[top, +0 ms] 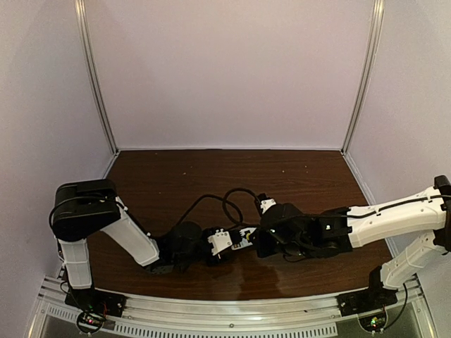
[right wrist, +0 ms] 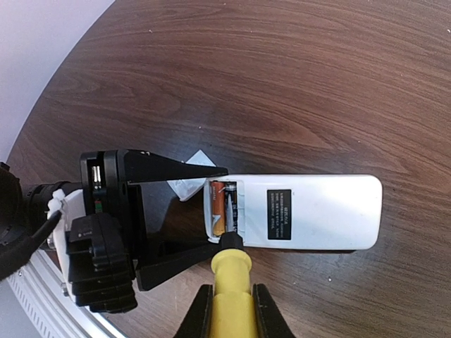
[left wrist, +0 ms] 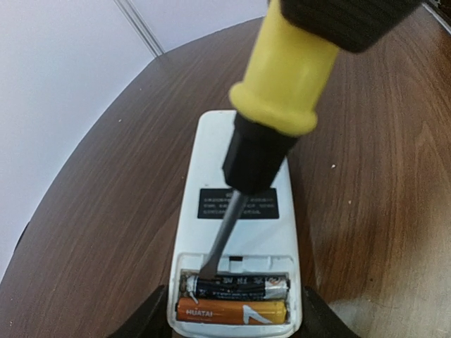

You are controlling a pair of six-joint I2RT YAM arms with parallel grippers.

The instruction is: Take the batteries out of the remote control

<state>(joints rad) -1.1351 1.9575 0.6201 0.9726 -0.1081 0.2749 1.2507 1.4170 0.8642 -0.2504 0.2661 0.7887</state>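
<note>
While clamping the remote control's (right wrist: 320, 211) bay end in the left gripper (right wrist: 217, 206), treat batteries (left wrist: 234, 298) as likely light, stiff, slippery; lever one end with screwdriver (left wrist: 282, 77) pinched by right gripper (right wrist: 232, 311).

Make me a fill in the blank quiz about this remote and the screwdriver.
1. The right gripper grips a screwdriver with a ___ handle.
2. Its tip touches the dark battery, not the ___ one.
3. The left gripper clamps the white ___.
4. ___ batteries lie side by side.
Missing words: yellow; orange; remote control; two.
</note>
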